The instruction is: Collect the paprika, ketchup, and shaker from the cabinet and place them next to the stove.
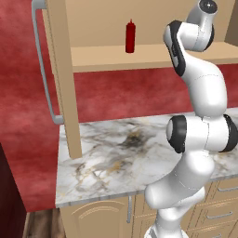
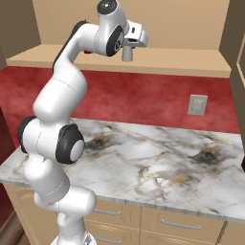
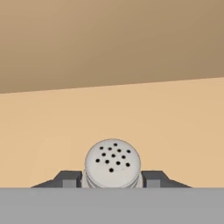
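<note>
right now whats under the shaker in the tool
The shaker sits between the tool's fingers, with the tan cabinet shelf beneath and around it. Its base and any contact with the shelf are hidden by the grey part of the tool.

Looking down along my end effector (image 3: 112, 180), I see the shaker (image 3: 113, 163) sitting squarely between the two dark fingertips (image 3: 68, 178), one pressed against each side of it, so the grip is closed on it. Its rounded pale grey top faces me, dotted with a cluster of small black holes. Beneath and beyond the shaker lies the light tan shelf (image 3: 175, 131) of the cabinet, and farther out from my end effector the darker tan back wall (image 3: 112, 39) rises, meeting the shelf along a slightly slanted line.
</note>
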You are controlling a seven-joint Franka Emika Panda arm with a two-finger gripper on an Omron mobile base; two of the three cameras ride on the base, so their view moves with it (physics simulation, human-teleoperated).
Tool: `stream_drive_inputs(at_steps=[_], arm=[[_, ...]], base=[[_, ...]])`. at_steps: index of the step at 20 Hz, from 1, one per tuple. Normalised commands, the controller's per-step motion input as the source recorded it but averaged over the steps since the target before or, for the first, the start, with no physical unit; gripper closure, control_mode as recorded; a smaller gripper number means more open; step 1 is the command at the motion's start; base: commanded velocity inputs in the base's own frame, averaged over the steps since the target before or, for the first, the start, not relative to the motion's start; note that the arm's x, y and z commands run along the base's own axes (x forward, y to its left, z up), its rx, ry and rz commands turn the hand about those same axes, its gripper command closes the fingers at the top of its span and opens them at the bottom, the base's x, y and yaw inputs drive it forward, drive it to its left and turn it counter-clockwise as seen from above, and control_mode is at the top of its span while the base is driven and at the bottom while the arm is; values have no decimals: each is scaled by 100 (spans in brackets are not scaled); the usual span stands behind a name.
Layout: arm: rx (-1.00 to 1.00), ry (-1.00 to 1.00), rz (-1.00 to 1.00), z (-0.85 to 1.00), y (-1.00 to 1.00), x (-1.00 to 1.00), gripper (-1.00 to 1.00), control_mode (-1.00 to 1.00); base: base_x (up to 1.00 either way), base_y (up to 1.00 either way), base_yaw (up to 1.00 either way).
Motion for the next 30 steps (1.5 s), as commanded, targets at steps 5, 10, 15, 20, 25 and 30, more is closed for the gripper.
stream_drive_inputs(at_steps=[5,10,15,20,25,30], arm=[[0,0,0,0,0,0,100,-100],[0,-3,0,-5,0,-33,100,-100],[0,-6,0,-8,3,-90,100,-100],[0,-6,0,-8,6,-100,100,-100],[0,-11,0,-6,6,-100,100,-100],[0,-8,0,-21,10,-100,100,-100]], base=[[0,0,0],[0,0,0],[0,0,0],[0,0,0],[0,0,0],[0,0,0]])
